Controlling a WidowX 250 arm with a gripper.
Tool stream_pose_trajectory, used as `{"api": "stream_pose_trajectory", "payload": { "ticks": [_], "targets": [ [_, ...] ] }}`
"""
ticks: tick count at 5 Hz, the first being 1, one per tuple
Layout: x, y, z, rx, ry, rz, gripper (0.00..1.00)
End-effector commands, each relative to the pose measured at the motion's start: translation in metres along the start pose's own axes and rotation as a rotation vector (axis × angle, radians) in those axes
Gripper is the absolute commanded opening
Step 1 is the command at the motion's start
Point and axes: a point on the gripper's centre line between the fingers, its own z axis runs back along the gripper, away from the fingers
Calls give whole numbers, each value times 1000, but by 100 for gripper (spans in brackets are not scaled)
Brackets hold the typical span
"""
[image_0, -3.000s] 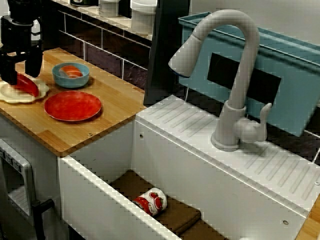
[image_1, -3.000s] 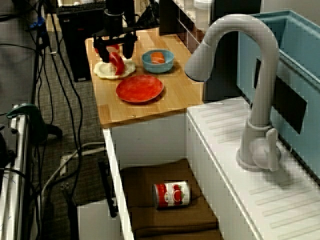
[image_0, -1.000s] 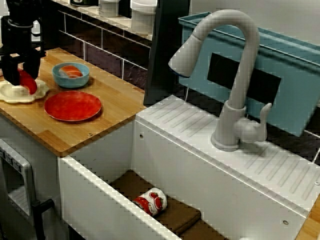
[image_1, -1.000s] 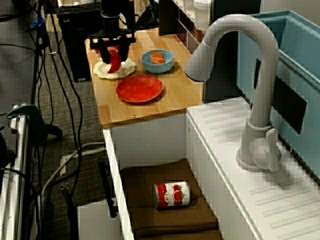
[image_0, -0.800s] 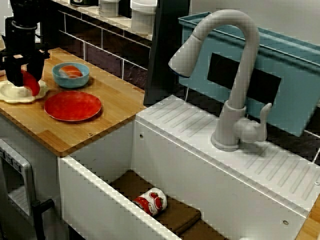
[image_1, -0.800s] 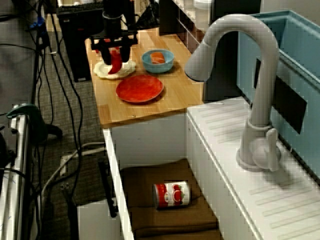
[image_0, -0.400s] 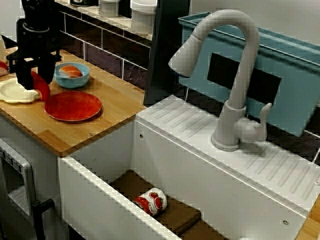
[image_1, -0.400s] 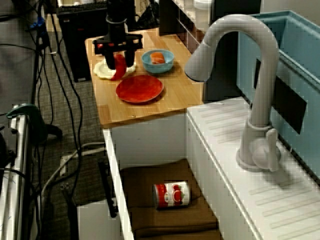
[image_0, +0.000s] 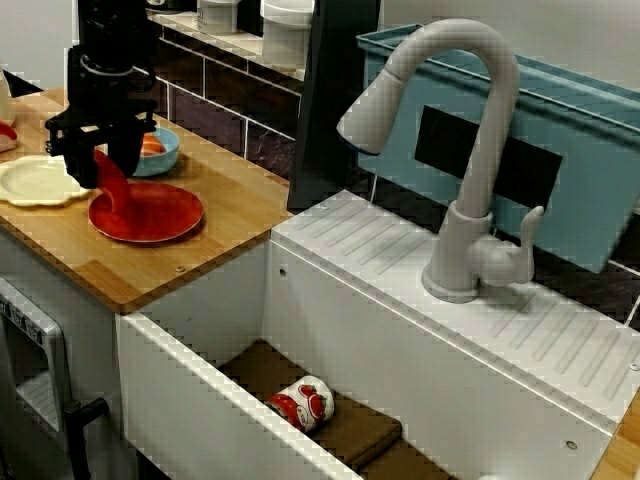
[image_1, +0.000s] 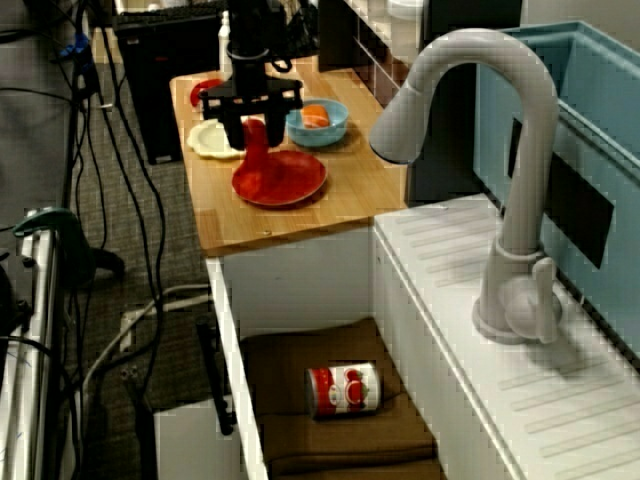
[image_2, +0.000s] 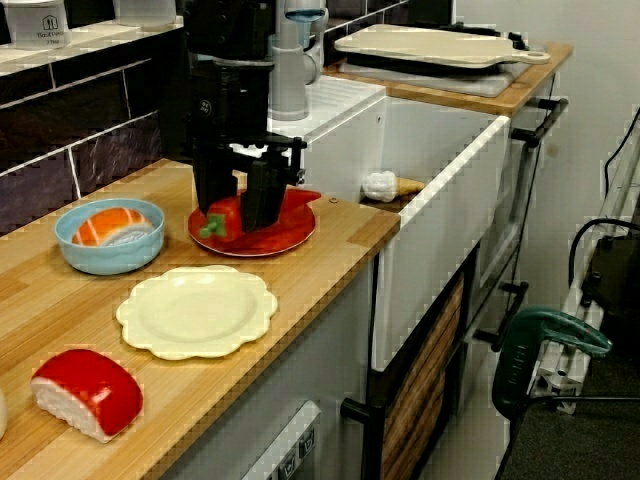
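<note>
Countertop (image_0: 235, 215) of pale wood takes up the left of the room and ends at the white sink (image_0: 190, 365) with its tall faucet (image_0: 470, 150). Down in the basin a can (image_1: 344, 388) lies on its side on a brown mat. On the wood sit a scalloped cream plate (image_2: 195, 312), a red plate (image_2: 290, 232) and a blue bowl (image_2: 108, 238) with a salmon piece in it, all close together. The gripper (image_2: 238, 200) stands over the red plate, fingers closed on a red pepper (image_2: 226, 218) that hangs slanted, stem end at the fingers, off-centre toward the cream plate. Whether its tip touches the plate I cannot tell, since it is red on red in every view.

From where I stand the grip looks like the weak point. The fingers hold smooth, rounded skin near the top, so the pepper could slip or swing. Let go at this slant, it could tip over the shallow rim and roll onto the wood, perhaps toward the counter edge. Pressing down off-centre could skid or tilt the light plate, and the bowl sits near enough to the fingers to be knocked — a small sideways drift would do it
</note>
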Motion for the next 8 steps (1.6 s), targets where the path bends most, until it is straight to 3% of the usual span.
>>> {"api": "stream_pose_trajectory", "payload": {
  "ticks": [1, 2, 3, 5, 8],
  "targets": [
    [-18, -7, 13, -51, -35, 3, 0],
    [-25, -10, 1, -20, -57, 23, 0],
    [-24, -12, -9, 20, -66, 24, 100],
    [-7, -13, -7, 48, -49, 45, 100],
    [29, 0, 13, 51, 0, 37, 100]
  ]
}}
